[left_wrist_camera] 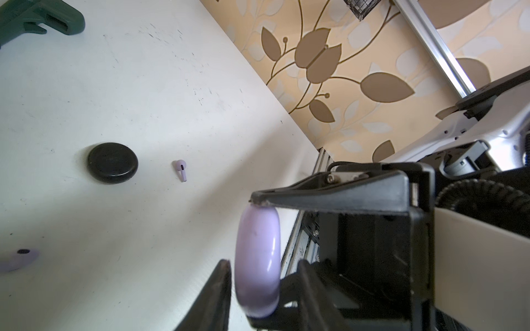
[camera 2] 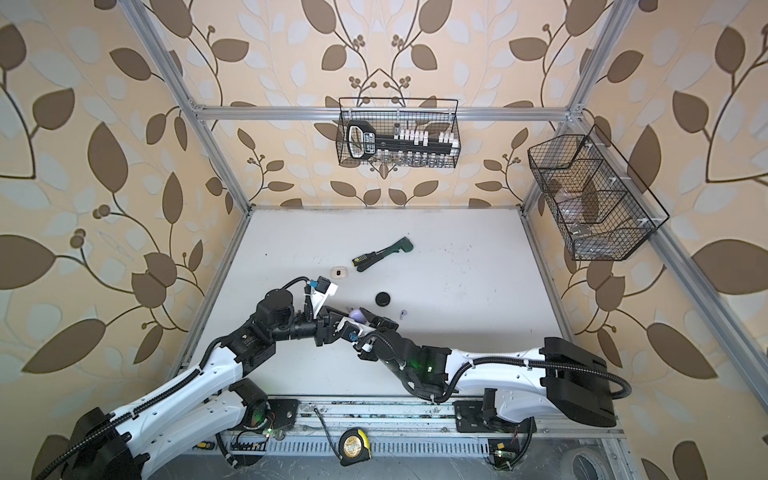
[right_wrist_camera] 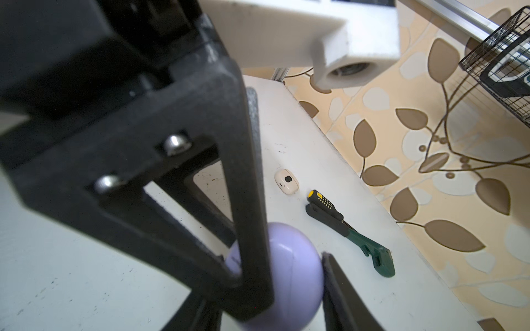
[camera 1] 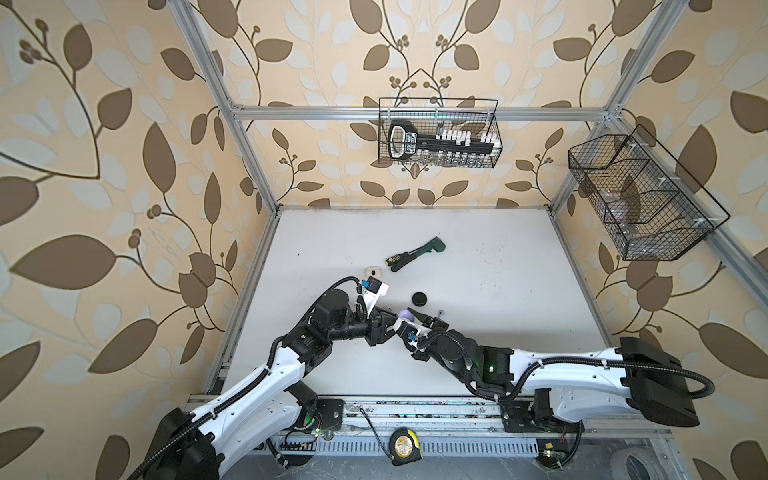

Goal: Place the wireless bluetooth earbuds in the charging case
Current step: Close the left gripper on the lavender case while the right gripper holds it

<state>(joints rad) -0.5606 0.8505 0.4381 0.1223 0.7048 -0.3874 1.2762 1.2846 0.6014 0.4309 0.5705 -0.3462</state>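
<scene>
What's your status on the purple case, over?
Right gripper shut on purple case. Left gripper around it, grip unclear. One purple earbud loose on table, near black case. Nothing blocking.

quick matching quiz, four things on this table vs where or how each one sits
Things:
1 lilac case
2 black case
3 cream case
4 lilac earbud

Places:
a nearest the screwdriver
b gripped by the right gripper
c round and shut, lying flat
d lying loose by the black case

Pairs: 1-b, 2-c, 3-a, 4-d
</scene>
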